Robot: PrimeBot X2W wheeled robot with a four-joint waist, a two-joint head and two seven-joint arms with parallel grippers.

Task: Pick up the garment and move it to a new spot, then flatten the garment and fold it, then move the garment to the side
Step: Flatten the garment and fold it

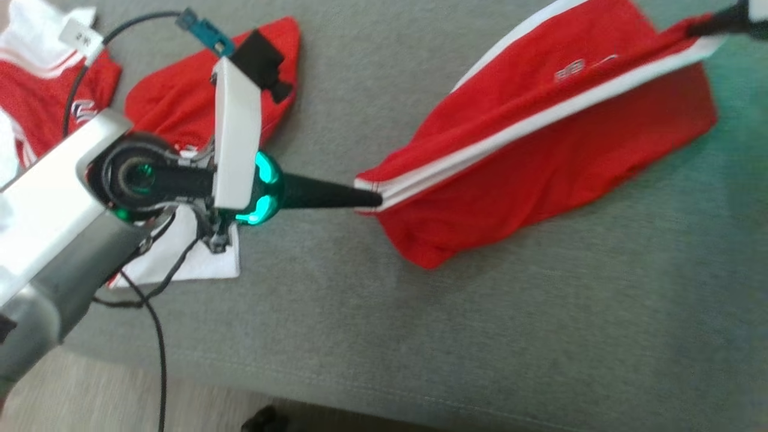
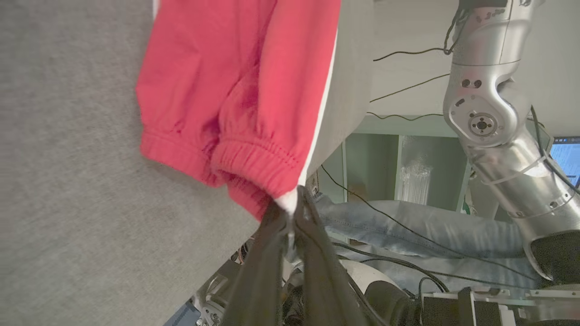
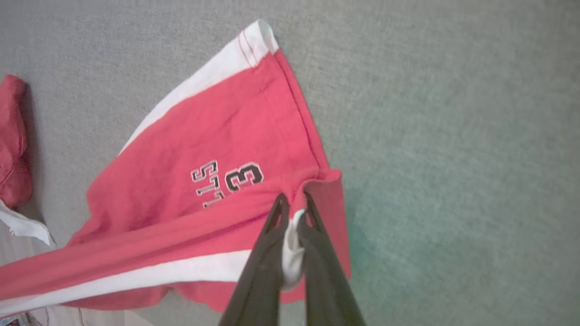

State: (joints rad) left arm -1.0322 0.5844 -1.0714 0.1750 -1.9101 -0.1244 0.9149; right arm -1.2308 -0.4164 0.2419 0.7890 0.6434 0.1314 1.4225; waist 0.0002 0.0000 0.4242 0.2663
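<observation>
Red shorts with white side stripes are pulled taut between the robot's two grippers over a grey cloth-covered bench. Their lower folds lie on the bench right of centre.

The left gripper is clenched on the gathered elastic waistband. The left wrist view shows its dark fingers pinched together on the white stripe end of the shorts.

The right gripper, at the head view's top right corner, grasps the opposite end. In the right wrist view its tips are closed tight on a fold of white stripe at the leg hem. Black-and-white lettering with a "3" sits just beside them on the shorts.

Other red-and-white clothes lie at the bench's left end, well apart from the shorts. A person's denim-clad leg shows beyond the bench edge.
</observation>
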